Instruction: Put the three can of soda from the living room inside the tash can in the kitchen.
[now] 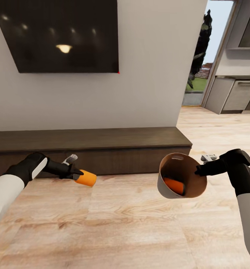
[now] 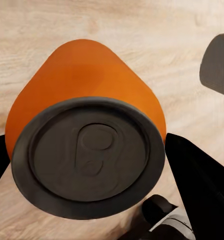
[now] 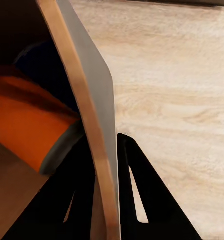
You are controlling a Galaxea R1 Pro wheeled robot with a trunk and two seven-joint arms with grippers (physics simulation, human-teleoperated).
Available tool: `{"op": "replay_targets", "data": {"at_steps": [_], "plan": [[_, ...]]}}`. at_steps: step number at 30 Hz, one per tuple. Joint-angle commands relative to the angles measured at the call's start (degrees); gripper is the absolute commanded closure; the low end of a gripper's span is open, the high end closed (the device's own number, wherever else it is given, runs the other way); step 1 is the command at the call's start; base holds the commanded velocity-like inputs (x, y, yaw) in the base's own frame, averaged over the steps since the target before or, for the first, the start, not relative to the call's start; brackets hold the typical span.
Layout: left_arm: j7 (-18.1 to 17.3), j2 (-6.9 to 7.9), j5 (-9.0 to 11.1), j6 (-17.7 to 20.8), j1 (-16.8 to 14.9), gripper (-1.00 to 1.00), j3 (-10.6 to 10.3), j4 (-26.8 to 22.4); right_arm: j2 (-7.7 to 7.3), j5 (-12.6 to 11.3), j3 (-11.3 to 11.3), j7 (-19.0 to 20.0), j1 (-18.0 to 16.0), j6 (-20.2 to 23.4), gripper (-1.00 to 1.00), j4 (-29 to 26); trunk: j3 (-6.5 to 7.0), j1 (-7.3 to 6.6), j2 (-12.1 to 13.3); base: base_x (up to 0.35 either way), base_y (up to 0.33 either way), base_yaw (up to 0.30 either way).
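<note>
Head view shows the wall with the black TV [image 1: 61, 35] and the long dark low cabinet [image 1: 91, 149] ahead, wooden floor [image 1: 113, 228] below, and the kitchen [image 1: 237, 93] through the opening at right. The right gripper [image 1: 198, 171] carries the bin [image 1: 166, 188] tipped toward the camera, its fingers [image 3: 137, 200] clamped across the rim wall, one inside and one outside. An orange can [image 1: 174, 185] lies in the bin, with something dark blue [image 3: 39, 67] behind it, probably the blue can. The left gripper [image 1: 77, 175] holds the other orange can [image 1: 86, 178] near its dark grey top, body pointing away from the fingers. Risk, in my judgement: the tilted bin could spill its cans while driving, or slip from that thin rim grip.
</note>
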Motion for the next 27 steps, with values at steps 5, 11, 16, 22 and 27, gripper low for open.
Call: {"op": "replay_targets", "data": {"at_steps": [5, 11, 16, 22, 27], "plan": [[-3.1, 0.14, -0.4, 0.0, 0.1, 1.00, -0.3, -4.6, 1.71, -0.5, -0.2, -0.1, 0.0, 0.5, 1.00, 2.5, 1.03, -0.52, 0.9, 0.000, 0.000, 0.000], [-6.2, -0.19, -0.4, 0.0, 0.6, 1.00, -0.3, -13.1, 5.58, -0.3, 0.1, -0.8, 0.1, 0.5, 1.00, 5.7, 2.11, -1.84, 3.3, 0.000, 0.000, 0.000], [-6.2, -2.64, -0.4, 0.0, 0.8, 1.00, -1.3, -17.6, 8.63, -0.2, 0.4, -5.1, 0.2, 0.5, 1.00, 8.9, 3.01, -2.94, 5.3, 0.000, 0.000, 0.000], [-6.2, -5.05, -0.5, 0.0, 1.0, 1.00, -7.2, -19.1, 12.93, -0.4, 0.4, -14.1, 0.2, 0.5, 1.00, 12.2, 4.09, -4.25, 7.7, 0.000, 0.000, 0.000], [-6.1, -5.34, -0.4, -0.2, 2.7, 1.00, -8.1, -23.7, 15.99, -0.2, 1.0, -15.6, 0.7, 0.5, 1.00, 13.0, 4.98, -5.35, 9.7, 0.000, 0.000, 0.000]]}}
